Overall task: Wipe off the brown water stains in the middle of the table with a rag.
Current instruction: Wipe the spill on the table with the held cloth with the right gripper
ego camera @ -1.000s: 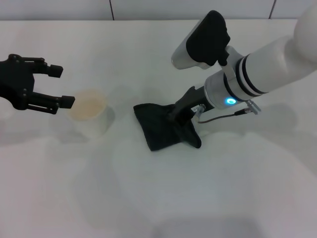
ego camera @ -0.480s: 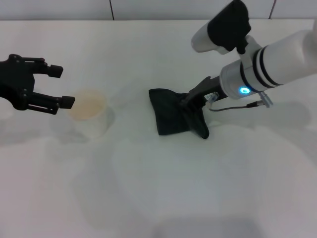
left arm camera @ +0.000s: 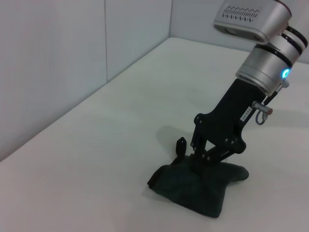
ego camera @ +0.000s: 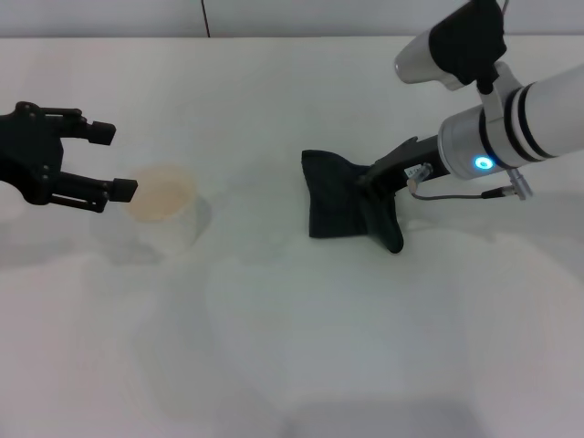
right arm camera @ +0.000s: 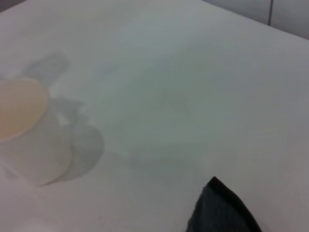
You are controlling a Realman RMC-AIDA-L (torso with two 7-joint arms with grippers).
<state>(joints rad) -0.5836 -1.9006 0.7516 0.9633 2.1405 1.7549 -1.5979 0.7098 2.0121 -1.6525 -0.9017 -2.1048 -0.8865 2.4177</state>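
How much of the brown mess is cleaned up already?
Looks nearly done: no brown stain shows on the table. In hand: the right end effector presses down on the dark rag, right of the middle. Left to do: probably just lifting off and putting the rag down. The left end effector hangs open beside the plastic cup.

No readable text, label, brand, number or sign anywhere, except a small white printed label on the right end effector.
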